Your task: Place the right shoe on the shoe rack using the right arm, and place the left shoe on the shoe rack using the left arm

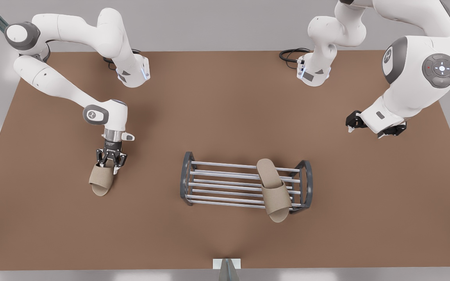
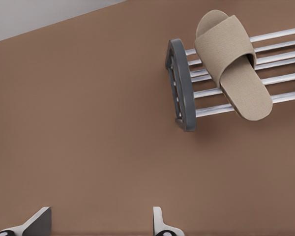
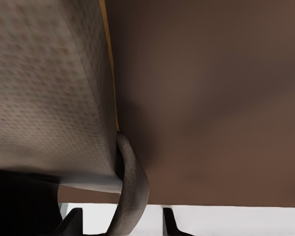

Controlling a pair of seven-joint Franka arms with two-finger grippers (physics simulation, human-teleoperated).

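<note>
The right shoe (image 1: pixel 102 178), a beige woven slipper, hangs tilted just above the table at the front view's left, with my right gripper (image 1: pixel 110 160) shut on its heel end. Up close, its sole (image 3: pixel 44 93) fills the space beside my right gripper (image 3: pixel 122 223). The left shoe (image 1: pixel 274 189) lies across the silver bars of the shoe rack (image 1: pixel 225 183) near its right end, toe overhanging the front bar. My left gripper (image 1: pixel 366 132) hovers open and empty at the front view's right, away from the rack. From it I see the left shoe (image 2: pixel 233 64), the rack's dark end (image 2: pixel 179 83) and the left gripper (image 2: pixel 98 223).
The brown table (image 1: pixel 225 109) carries both arm bases (image 1: pixel 133 74) at the back, with black cables (image 1: pixel 291 54) beside the one on the right. The rack's left two thirds hold nothing. A small grey post (image 1: pixel 227 269) stands at the table's front edge.
</note>
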